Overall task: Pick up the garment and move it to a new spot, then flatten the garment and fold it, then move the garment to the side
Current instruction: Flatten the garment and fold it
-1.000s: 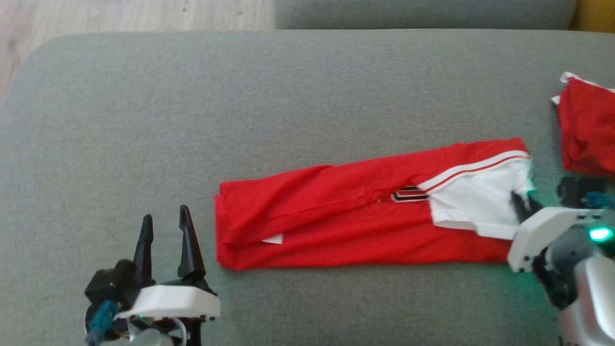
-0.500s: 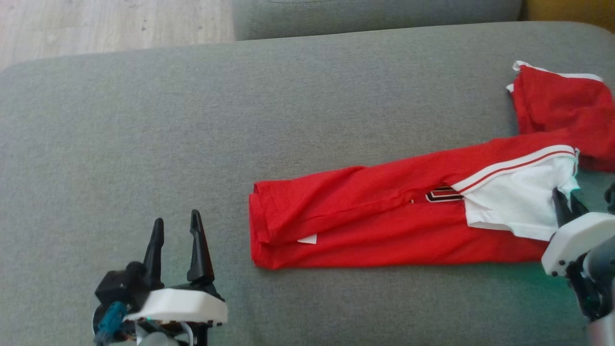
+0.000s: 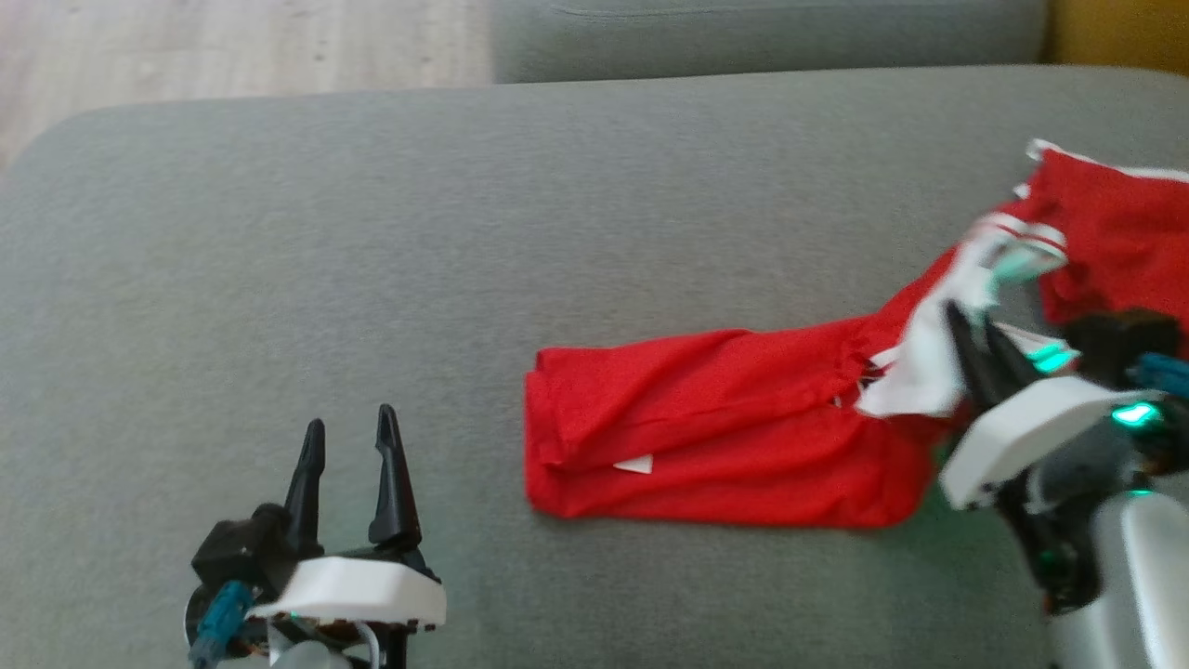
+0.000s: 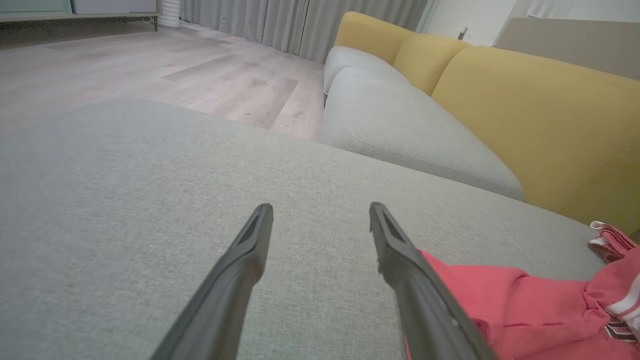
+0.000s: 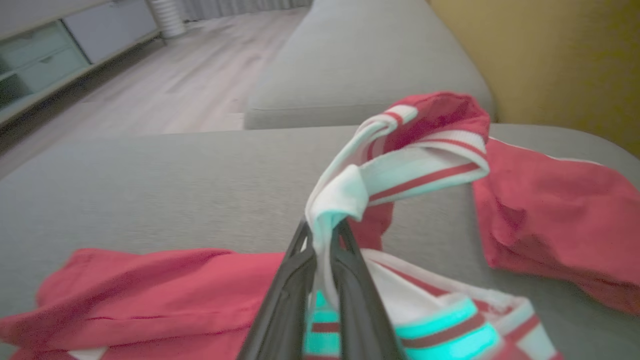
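The garment (image 3: 715, 446) is a long red piece with a white, red-striped end, lying on the grey cushion (image 3: 464, 232). My right gripper (image 3: 971, 321) is shut on the white end and holds it lifted off the cushion. In the right wrist view the white striped fabric (image 5: 390, 165) bunches up between the shut fingers (image 5: 320, 250). My left gripper (image 3: 350, 446) stands open at the lower left, apart from the garment's left end. The left wrist view shows its fingers (image 4: 320, 220) spread over bare cushion, with the red garment (image 4: 510, 305) to the right.
A second red cloth with white trim (image 3: 1115, 232) lies at the cushion's right edge. Another grey seat (image 3: 762, 37) and a yellow backrest (image 4: 525, 100) lie beyond. Wooden floor (image 3: 232, 46) shows at the upper left. A low cabinet (image 5: 50, 55) stands across the floor.
My right gripper has lifted the garment's white end up and toward the left, so the garment's right part has folded over. The head camera shifted. The left gripper has moved a little.
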Robot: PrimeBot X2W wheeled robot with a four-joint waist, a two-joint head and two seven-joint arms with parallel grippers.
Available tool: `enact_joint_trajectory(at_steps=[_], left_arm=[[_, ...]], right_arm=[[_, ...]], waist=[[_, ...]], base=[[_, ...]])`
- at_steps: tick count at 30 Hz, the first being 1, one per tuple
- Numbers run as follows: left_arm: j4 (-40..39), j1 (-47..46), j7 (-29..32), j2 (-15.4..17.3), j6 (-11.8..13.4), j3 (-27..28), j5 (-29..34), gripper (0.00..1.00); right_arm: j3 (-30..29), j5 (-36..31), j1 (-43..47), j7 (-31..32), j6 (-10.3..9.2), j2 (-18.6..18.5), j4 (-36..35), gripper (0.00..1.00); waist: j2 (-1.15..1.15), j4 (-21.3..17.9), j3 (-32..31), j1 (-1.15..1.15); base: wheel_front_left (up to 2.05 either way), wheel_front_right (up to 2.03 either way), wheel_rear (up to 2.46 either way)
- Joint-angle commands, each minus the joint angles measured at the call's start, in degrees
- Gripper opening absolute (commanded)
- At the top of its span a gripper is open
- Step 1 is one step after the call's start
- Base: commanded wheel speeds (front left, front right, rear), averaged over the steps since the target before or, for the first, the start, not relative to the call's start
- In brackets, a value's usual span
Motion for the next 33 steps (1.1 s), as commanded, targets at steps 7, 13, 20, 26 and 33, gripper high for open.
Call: enact_joint_trajectory(at_steps=[7,13,20,26,33], left_arm=[[-1.5,-1.9,-0.4,0.6,-0.2,1.3,0.0,1.0],[-1.5,-1.7,-0.3,0.7,-0.3,1.0,-0.2,1.0],[-1.4,-2.1,-0.3,0.5,-0.4,0.5,-0.2,1.0],[-1.2,-2.5,-0.4,0.1,-0.4,0.2,-0.3,1.0],[-0.4,-2.7,-0.8,-0.1,-0.6,0.1,-0.5,1.0]], right_arm=[[12.1,3.3,1.6,1.1,-0.04,3.0,-8.2,0.0],[18.4,4.6,0.7,-0.3,-0.04,4.5,-2.9,0.0],[23.7,9.4,-3.9,-4.6,-0.04,4.6,7.8,0.0],[27.8,11.7,-9.4,-7.7,-0.04,4.6,16.8,0.0],[33.3,15.6,-14.6,-11.9,-0.04,4.6,20.6,1.0]], waist=[[0.0,7.3,-1.6,0.0],[0.0,10.5,-1.9,0.0],[0.0,12.0,-1.7,0.0],[0.0,12.5,-0.9,0.0],[0.0,11.8,-0.4,0.0]], base=[[0.0,0.0,0.0],[0.0,0.0,0.0],[0.0,0.0,0.0],[0.0,0.0,0.0],[0.0,0.0,0.0]])
